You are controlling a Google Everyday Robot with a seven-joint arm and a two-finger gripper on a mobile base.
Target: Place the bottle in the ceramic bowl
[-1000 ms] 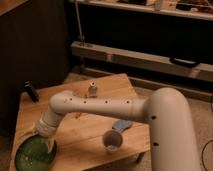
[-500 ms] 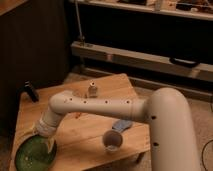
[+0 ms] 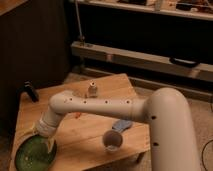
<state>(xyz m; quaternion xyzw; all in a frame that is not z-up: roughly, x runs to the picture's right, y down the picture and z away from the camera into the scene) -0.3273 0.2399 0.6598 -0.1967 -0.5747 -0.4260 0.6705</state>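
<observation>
1. Gripper [image 3: 49, 142] at lower left, over the right rim of the glossy green ceramic bowl [image 3: 27, 156]; jaws spread wide, holding nothing.
2. Small pale beige bottle [image 3: 92, 90] stands upright at centre, on the wooden table [image 3: 85, 134], well apart from the bowl.
3. 1 white cup [image 3: 112, 141] at lower centre.

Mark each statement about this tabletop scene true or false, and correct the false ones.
1. The bottle stands upright on the wooden table. True.
2. The gripper hangs open over the rim of the green ceramic bowl. True.
3. The bottle is inside the bowl. False: it stands on the table, well apart from the bowl.
4. The white cup sits at the table's far edge. False: it is near the front edge.
</observation>
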